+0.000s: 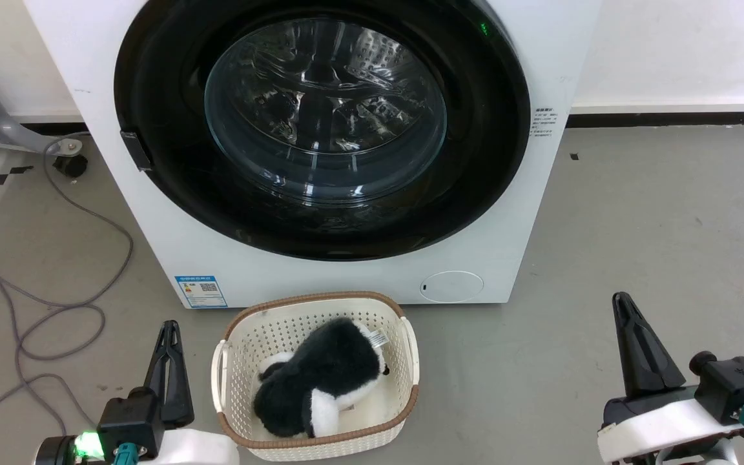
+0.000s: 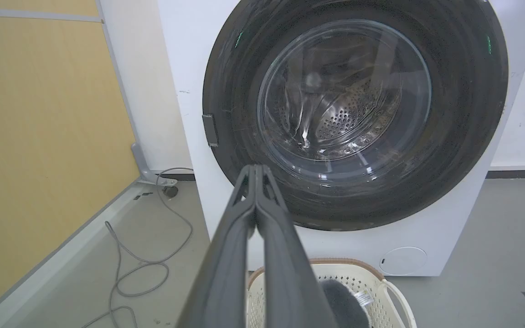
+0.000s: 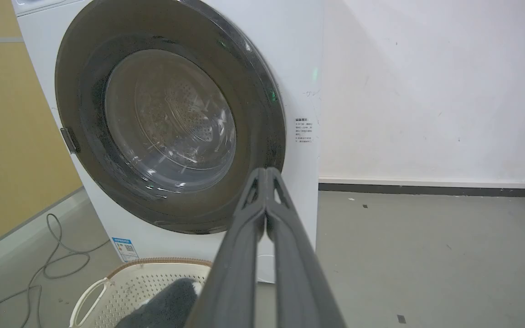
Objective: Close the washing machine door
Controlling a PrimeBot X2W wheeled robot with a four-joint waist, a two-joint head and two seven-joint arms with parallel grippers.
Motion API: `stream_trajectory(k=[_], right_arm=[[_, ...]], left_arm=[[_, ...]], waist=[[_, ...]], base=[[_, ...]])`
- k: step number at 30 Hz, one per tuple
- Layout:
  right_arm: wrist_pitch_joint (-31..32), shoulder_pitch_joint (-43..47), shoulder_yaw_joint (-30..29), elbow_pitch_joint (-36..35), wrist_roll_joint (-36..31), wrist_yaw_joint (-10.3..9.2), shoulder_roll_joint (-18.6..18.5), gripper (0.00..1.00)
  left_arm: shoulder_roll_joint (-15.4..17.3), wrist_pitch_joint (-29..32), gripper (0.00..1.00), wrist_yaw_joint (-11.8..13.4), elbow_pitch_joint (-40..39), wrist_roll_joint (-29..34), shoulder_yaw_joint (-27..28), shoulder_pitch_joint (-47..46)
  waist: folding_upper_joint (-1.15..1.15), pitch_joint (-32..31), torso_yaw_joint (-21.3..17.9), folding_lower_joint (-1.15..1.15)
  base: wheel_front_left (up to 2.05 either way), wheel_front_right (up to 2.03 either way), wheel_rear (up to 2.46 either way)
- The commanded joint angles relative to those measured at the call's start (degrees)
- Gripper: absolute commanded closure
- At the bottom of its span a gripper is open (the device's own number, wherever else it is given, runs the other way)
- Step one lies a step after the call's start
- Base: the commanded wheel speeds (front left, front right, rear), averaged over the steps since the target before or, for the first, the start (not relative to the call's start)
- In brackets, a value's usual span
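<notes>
Before the white boxy washing machine (image 1: pixel 346 278), I am holding the left gripper (image 1: pixel 169 332) and right gripper (image 1: pixel 624 307) closed, empty and back, since its round glossy black door (image 1: pixel 323 123) is seemingly sitting flush.

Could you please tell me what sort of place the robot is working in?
Probably a lab or test room staged as a laundry corner, not a home: the washing machine stands on bare grey floor by a white wall, a yellow partition panel beside it, a cream basket in front.
</notes>
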Motion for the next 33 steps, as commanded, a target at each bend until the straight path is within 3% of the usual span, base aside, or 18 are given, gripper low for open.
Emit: stream_trajectory(k=[1, 33], right_arm=[[0.5, 0.3, 0.1, -0.4, -0.6, -0.01, 0.1, 1.0], [4.5, 0.9, 0.3, -1.7, -2.8, -0.02, 0.2, 1.0]], left_arm=[[-0.1, 0.5, 1.0, -0.3, 0.0, 0.3, 0.2, -0.5], [-0.6, 4.4, 1.0, -3.2, 0.2, 0.8, 0.5, -1.4]], waist=[[0.0, 0.0, 0.0, 0.0], [0.0, -0.2, 0.9, 0.0]], base=[[0.0, 0.0, 0.0], [0.0, 0.0, 0.0]])
